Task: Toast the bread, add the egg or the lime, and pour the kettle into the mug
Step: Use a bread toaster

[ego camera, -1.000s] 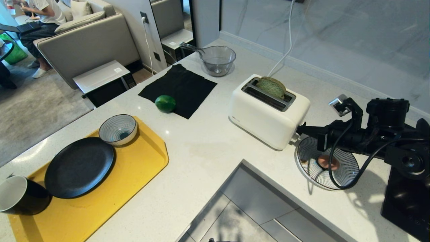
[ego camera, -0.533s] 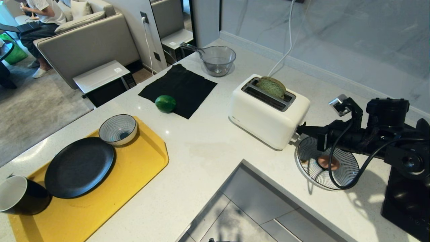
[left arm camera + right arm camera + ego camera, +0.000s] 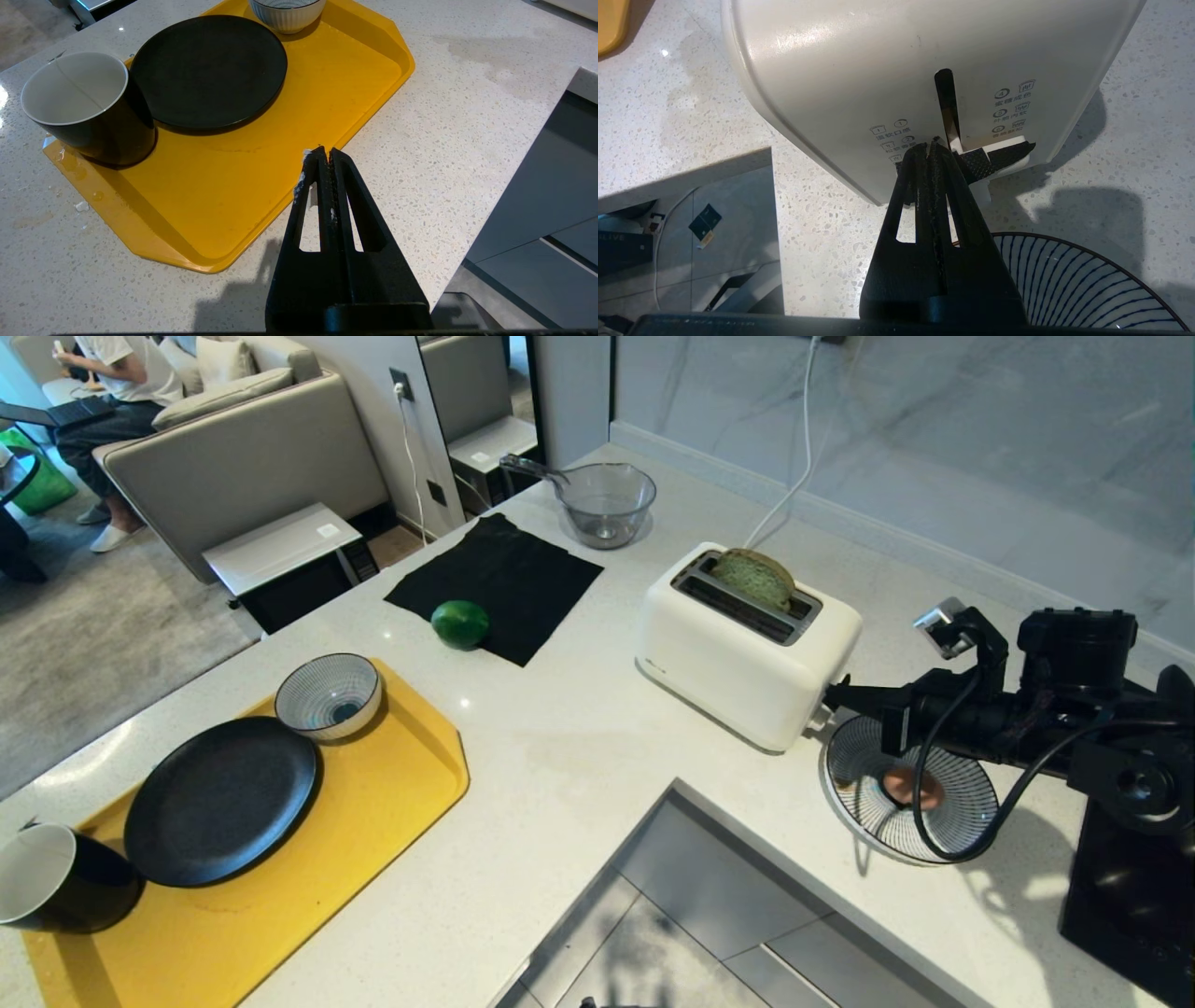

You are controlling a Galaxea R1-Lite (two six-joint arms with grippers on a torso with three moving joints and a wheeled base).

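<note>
The pale green bread (image 3: 752, 577) stands in the far slot of the white toaster (image 3: 738, 653). My right gripper (image 3: 833, 694) (image 3: 931, 148) is shut and empty, its tips against the toaster's end face right beside the lever (image 3: 1001, 157), which sits at the bottom of its slot. Under that arm the egg (image 3: 901, 786) lies on a striped plate (image 3: 971, 803). The lime (image 3: 459, 623) rests at the near edge of a black cloth (image 3: 499, 581). The black mug (image 3: 56, 877) (image 3: 88, 109) stands on the yellow tray (image 3: 224, 205). My left gripper (image 3: 325, 151) hangs shut over the tray's edge. The kettle is out of view.
On the tray also sit a black plate (image 3: 219, 798) and a striped bowl (image 3: 329, 694). A glass bowl (image 3: 605, 502) stands at the back. The counter is cut out at the front (image 3: 691, 896). A black hob (image 3: 1134, 896) lies at the right. A person sits on the far sofa.
</note>
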